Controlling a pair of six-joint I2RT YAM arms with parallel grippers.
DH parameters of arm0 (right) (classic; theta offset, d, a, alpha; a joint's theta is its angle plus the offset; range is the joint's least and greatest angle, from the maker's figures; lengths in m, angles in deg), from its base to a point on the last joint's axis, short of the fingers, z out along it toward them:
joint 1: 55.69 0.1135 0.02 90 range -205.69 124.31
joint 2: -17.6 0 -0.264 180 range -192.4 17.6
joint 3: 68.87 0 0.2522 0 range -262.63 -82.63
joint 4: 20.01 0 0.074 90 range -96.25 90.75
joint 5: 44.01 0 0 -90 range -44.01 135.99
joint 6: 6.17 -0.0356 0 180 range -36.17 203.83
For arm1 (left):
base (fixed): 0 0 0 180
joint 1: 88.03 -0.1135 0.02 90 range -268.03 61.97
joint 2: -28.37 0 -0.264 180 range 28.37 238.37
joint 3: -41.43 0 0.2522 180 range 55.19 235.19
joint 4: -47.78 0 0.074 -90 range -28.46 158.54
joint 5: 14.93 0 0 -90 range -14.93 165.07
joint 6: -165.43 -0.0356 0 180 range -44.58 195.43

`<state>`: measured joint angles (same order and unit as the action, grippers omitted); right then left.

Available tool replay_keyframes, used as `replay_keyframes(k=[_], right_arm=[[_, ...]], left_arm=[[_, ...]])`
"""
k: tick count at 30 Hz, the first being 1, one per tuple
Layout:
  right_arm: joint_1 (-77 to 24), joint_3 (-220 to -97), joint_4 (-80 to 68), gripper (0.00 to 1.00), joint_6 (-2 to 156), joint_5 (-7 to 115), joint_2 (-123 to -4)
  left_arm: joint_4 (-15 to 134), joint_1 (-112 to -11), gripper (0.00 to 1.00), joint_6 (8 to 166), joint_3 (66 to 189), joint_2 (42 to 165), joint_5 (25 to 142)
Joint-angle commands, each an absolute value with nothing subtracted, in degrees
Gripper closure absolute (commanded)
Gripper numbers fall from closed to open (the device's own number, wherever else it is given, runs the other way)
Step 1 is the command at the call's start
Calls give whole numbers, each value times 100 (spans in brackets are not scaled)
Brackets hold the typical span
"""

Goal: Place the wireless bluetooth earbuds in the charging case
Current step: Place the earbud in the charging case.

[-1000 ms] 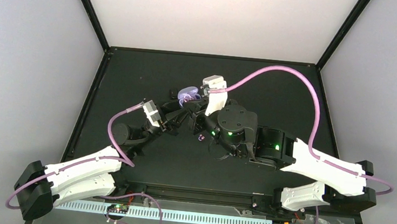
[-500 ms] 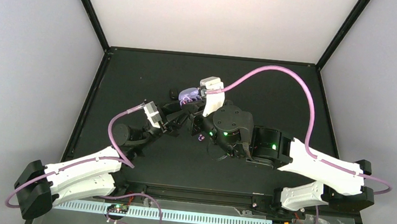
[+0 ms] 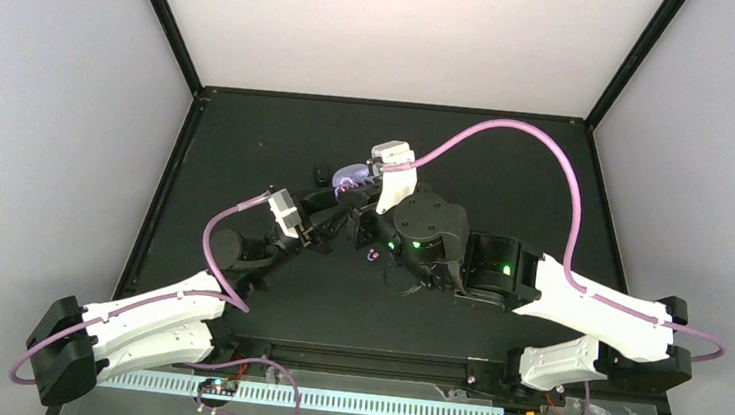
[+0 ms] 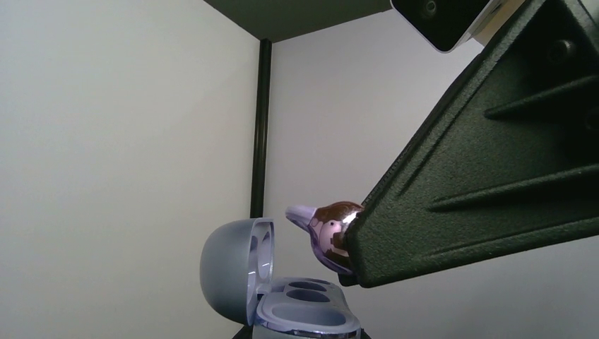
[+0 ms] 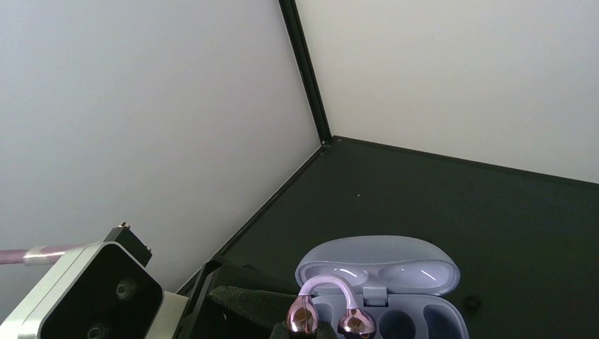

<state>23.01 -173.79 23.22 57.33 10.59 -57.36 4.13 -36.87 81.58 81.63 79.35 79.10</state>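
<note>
Lavender earbud [image 4: 328, 233] pinched above the open charging case [image 4: 304, 314]

Both arms reach inward and meet over the table [image 3: 249, 137], left of centre and toward its far edge. Jaws pressed together, the right gripper [image 5: 319, 330] pinches the earbud just above the sockets of the charging case. The left gripper [image 3: 334, 205] clamps the case's base; the lid stands open, upright.

A robot test booth in a lab

A matte black table [image 3: 507, 170] is boxed in by plain white panels [image 3: 399, 30] and black frame posts [image 3: 165, 14]. A left arm [image 3: 148, 319] and a right arm [image 3: 595, 313] are bolted at the table's near edge, trailing purple cables [image 3: 540, 142], with a bare circuit board [image 3: 218, 387] beside them.
</note>
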Motion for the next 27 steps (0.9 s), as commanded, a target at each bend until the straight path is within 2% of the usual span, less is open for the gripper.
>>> replay_keyframes(k=[1, 14, 27], right_arm=[[2233, -17327, 2362, 97, 5624, 1090, -5789], [2130, -17287, 2431, 97, 5538, 1237, -5825], [2088, -17253, 2468, 91, 5509, 1229, -5816]], left_arm=[[286, -3624, 98, 8070, 8270, 7882, 7828], [295, -3617, 98, 8070, 8323, 7926, 7816], [313, -3613, 99, 8070, 8323, 7926, 7806]])
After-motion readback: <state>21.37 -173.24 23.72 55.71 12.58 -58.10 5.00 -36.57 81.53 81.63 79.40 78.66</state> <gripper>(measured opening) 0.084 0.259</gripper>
